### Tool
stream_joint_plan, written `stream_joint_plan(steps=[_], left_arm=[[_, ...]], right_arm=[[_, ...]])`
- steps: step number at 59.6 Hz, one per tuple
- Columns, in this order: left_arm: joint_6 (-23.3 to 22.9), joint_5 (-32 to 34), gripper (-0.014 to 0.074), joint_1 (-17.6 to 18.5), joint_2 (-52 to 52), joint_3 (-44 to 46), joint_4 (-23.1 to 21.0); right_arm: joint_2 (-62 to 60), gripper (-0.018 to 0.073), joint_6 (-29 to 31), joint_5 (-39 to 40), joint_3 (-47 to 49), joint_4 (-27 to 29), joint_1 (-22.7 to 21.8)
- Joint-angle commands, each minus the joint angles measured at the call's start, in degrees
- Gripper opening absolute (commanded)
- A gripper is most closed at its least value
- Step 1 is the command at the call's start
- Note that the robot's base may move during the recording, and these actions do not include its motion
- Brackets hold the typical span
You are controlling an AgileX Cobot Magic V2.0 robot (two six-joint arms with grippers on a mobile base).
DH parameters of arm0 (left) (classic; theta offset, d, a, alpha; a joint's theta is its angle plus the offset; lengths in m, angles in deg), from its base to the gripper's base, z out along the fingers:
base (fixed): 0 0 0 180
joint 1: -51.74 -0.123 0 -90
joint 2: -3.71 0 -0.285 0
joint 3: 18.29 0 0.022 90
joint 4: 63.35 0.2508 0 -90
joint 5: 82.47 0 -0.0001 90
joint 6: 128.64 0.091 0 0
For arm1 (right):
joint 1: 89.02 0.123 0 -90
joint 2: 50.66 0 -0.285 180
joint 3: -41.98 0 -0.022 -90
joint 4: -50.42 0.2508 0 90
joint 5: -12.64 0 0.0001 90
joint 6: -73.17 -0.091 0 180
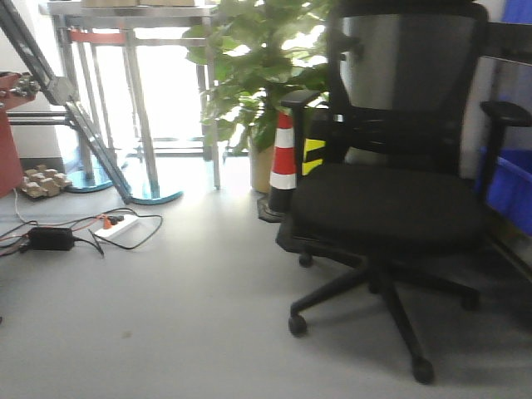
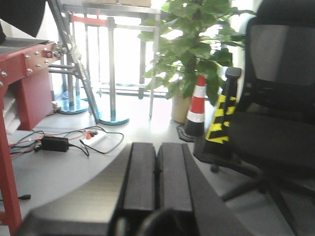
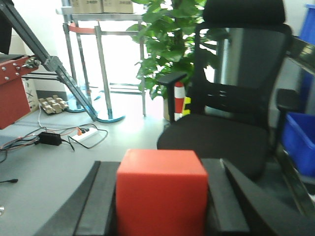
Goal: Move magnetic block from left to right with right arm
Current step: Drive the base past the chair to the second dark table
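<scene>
In the right wrist view the magnetic block (image 3: 161, 191), a plain bright-red cube, fills the space between the two black fingers of my right gripper (image 3: 161, 169), which is shut on it. The gripper points level toward the room, with the floor far behind it. In the left wrist view my left gripper (image 2: 156, 146) is shut, its two black fingers (image 2: 140, 174) pressed side by side with nothing between them. Neither arm shows in the front-facing view.
A black office chair (image 1: 391, 199) stands at the right, with a striped traffic cone (image 1: 283, 162) and a potted plant (image 1: 258, 75) behind it. A power strip (image 1: 116, 226) and cables lie on the grey floor at left. A red frame (image 2: 22, 83) stands at far left.
</scene>
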Motion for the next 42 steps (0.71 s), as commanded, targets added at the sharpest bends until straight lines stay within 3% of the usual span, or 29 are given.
stream_joint_plan(steps=[1,42], left_arm=[[-0.2,5.1,-0.0116,-0.1,0.8,-0.6,0.0],[-0.2,5.1,-0.0116,-0.1,0.8,-0.6,0.0]], right_arm=[[0.9,0.0215,0.6,5.4,1.7,-0.3,-0.3],[0.9,0.0215,0.6,5.4,1.7,-0.3,-0.3]])
